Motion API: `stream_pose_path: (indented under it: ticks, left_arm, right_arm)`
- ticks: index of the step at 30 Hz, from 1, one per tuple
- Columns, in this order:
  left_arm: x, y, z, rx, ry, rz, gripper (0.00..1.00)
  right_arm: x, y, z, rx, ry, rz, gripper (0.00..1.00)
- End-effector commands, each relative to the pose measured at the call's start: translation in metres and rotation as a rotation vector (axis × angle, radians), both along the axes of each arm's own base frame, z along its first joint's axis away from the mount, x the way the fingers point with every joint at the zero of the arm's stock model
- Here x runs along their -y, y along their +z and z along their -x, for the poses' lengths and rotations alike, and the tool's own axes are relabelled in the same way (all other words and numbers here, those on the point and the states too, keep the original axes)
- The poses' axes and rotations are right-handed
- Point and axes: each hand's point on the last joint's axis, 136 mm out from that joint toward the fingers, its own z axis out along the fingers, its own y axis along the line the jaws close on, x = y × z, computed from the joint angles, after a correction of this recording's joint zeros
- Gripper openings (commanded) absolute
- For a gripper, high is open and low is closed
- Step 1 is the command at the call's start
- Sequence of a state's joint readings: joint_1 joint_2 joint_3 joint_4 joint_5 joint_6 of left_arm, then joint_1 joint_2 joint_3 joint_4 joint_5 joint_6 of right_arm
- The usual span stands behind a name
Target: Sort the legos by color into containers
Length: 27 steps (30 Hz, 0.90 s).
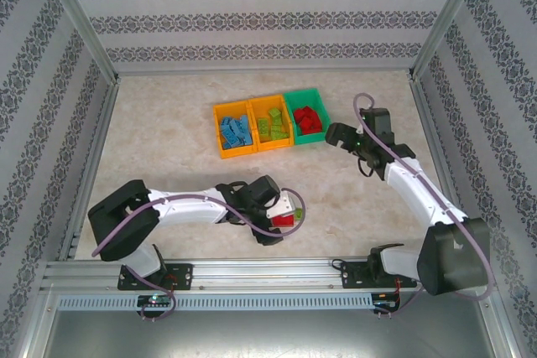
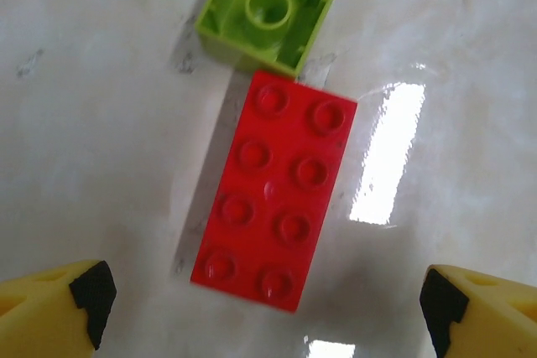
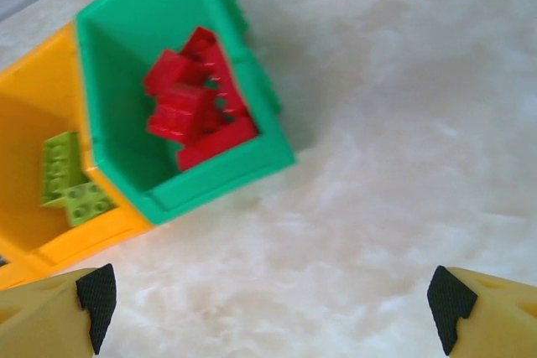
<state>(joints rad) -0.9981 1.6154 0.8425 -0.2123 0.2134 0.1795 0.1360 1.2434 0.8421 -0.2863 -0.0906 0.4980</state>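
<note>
no readable text, no labels, no numbers

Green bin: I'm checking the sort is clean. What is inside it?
A loose pile of red bricks lies in the green bin, with no other color showing. Any pieces under the pile are covered, so the exact count cannot be told.

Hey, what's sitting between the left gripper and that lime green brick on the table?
A red eight-stud brick, studs up, lies between the left gripper and the lime green brick, as the left wrist view shows.
</note>
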Motion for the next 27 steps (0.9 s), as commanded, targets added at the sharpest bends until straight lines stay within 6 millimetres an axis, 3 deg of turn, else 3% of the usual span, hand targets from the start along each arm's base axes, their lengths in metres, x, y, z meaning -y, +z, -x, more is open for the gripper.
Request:
stream_pose_path:
  ticks: [1, 5, 7, 13, 20, 27]
  left_arm:
    - [0.018, 0.008, -0.01, 0.079, -0.074, 0.015, 0.95]
    - [0.024, -0.003, -0.009, 0.063, -0.109, -0.011, 0.92]
    - [0.027, -0.01, -0.009, 0.048, -0.117, -0.026, 0.86]
    - [0.026, -0.027, -0.007, 0.005, -0.124, -0.072, 0.6]
    - [0.018, -0.03, -0.008, 0.012, -0.098, -0.095, 0.33]
    - [0.012, -0.025, -0.024, 0.055, -0.026, -0.097, 0.25]
  right_arm:
    - [0.014, -0.015, 0.016, -0.041, -0.035, 0.009, 0.98]
    - [0.022, -0.022, 0.022, -0.06, -0.054, 0.006, 0.98]
    - [0.021, -0.024, 0.023, -0.066, -0.053, 0.0, 0.98]
    - [0.023, -0.023, 0.024, -0.066, -0.057, -0.005, 0.98]
    - [0.025, -0.024, 0.026, -0.066, -0.064, -0.011, 0.98]
    - [0.025, -0.031, 0.028, -0.078, -0.067, -0.019, 0.98]
